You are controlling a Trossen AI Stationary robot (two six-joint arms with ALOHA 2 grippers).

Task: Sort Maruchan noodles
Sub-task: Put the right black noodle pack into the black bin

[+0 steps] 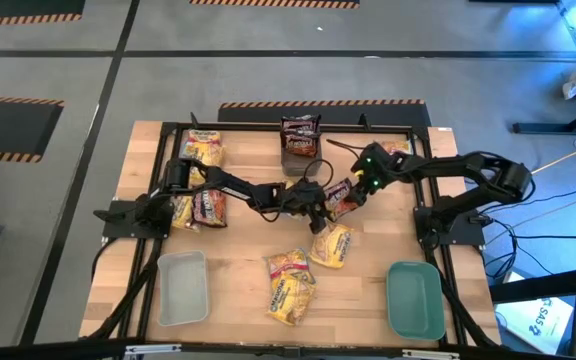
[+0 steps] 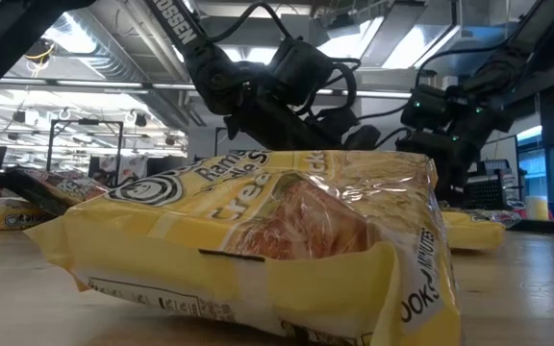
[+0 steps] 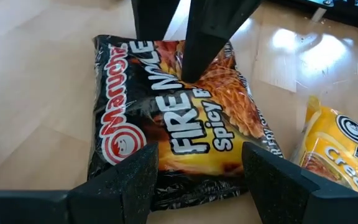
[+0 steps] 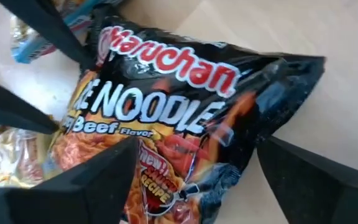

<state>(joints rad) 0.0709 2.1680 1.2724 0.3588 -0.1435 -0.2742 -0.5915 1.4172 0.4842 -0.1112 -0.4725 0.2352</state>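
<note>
Both grippers are meeting over one dark Fire Noodle packet [image 1: 340,197] near the middle of the bench [image 1: 238,275]. In its wrist view the left gripper [image 3: 197,177] is standing wide, its fingers [image 3: 132,180] straddling the near end of the packet [image 3: 173,118] without touching it, while the other arm's dark fingers are pressing in from the far end. The right gripper [image 4: 194,168] is likewise spread wide around the same packet [image 4: 179,124], which is lying slightly crumpled and tilted on the wood; whether either gripper is actually pinching the plastic cannot be told. Judging by this, the two arms are probably steadying or handing over the packet so that one can carry it off.

Just beside it one yellow packet is lying, with a pair [image 1: 288,285] nearer the front edge, between the pale grey tray [image 1: 182,290] and the teal tray [image 1: 414,300], both apparently waiting to take sorted flavours. More dark packets [image 1: 300,140] are sitting at the back, and a mixed yellow and dark cluster [image 1: 200,150] is lying by the left arm's base.
</note>
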